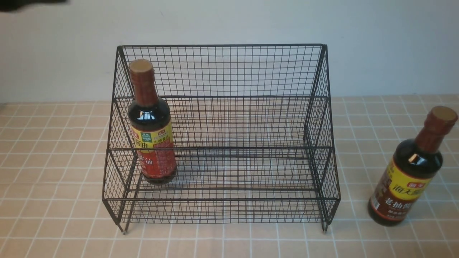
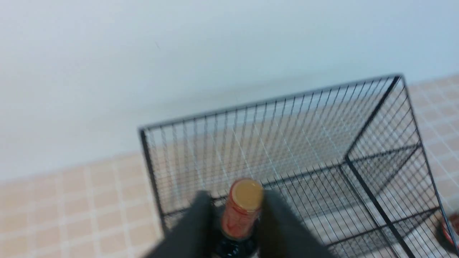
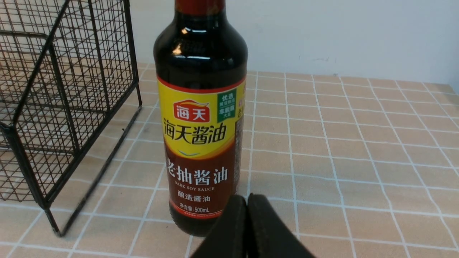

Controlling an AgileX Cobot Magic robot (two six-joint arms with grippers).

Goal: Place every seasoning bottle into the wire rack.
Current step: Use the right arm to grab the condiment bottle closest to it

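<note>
The yellow-and-red bottle (image 1: 152, 136) stood upright on the lower tier of the wire rack (image 1: 222, 71), at the rack's left end, left of centre in the front view. There it stood on its own. In the blurred left wrist view the left fingers (image 2: 200, 222) were apart, 1 on each side of its tan cap, gripping nothing. The yellow-and-brown bottle (image 1: 408, 175) stood on the tiled table (image 1: 53, 179) at the right edge of the front view, outside the rack. The 2 right fingers (image 3: 233, 229) were pressed together, empty, well short of this bottle.
</note>
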